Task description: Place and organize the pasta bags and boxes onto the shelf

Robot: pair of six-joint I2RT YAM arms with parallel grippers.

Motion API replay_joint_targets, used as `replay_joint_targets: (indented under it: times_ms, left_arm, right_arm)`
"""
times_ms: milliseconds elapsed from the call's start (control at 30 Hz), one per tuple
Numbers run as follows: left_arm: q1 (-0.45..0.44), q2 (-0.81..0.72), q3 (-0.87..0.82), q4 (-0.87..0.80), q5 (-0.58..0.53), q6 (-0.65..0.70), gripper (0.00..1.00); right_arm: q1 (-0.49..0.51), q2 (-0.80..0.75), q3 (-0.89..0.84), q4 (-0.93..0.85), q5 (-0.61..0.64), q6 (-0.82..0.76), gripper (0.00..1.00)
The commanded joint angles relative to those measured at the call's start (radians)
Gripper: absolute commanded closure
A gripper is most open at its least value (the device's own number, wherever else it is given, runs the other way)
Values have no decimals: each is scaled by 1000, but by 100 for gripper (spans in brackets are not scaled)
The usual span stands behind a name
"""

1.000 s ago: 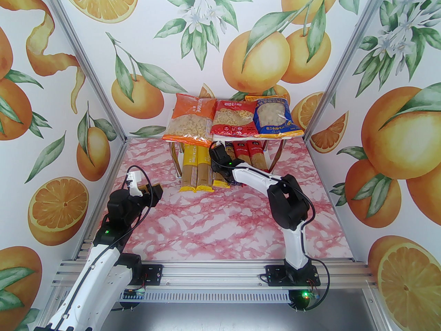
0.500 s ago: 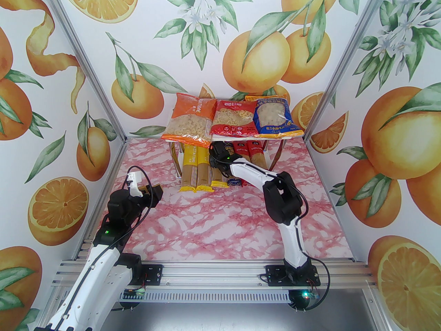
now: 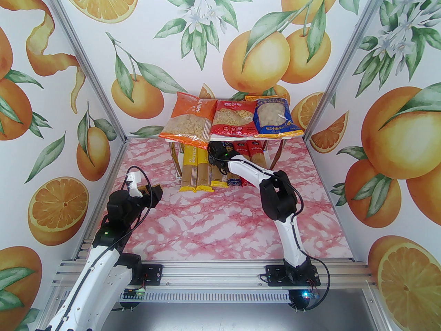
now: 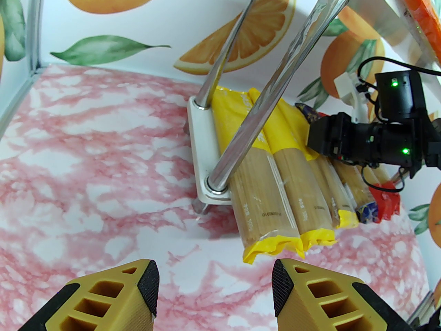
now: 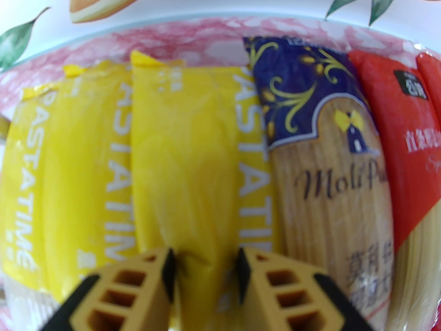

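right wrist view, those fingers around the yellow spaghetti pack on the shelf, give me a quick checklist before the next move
1. right gripper centred on the third yellow pack, one pad each side: ok
2. Firm hold on that pack: cannot tell
3. left gripper open, empty, short of the shelf: ok
4. Pack ends level: not ok, the two left yellow packs stick out farther
5. orange bag fully on the shelf: not ok, it hangs past the upper tier's edge

Each yellow pack [image 5: 193, 150] reads "PASTATIME"; the dark blue pack [image 5: 327, 171] reads "Moli".
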Motion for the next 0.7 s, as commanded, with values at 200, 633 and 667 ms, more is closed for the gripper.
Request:
replay_joint_targets:
  times_ms: [200, 633, 667]
  left_arm:
    - [0, -4, -6, -7, -5, 17, 41]
    - [-1, -5, 0, -13, -3, 19, 41]
    - [-1, -4, 2, -14, -4, 20, 41]
  right_arm:
    - [-34, 68, 39, -63, -9, 102, 59]
    - [-59, 61, -49, 52, -108, 269, 58]
    - [-60, 46, -78, 86, -116, 271, 58]
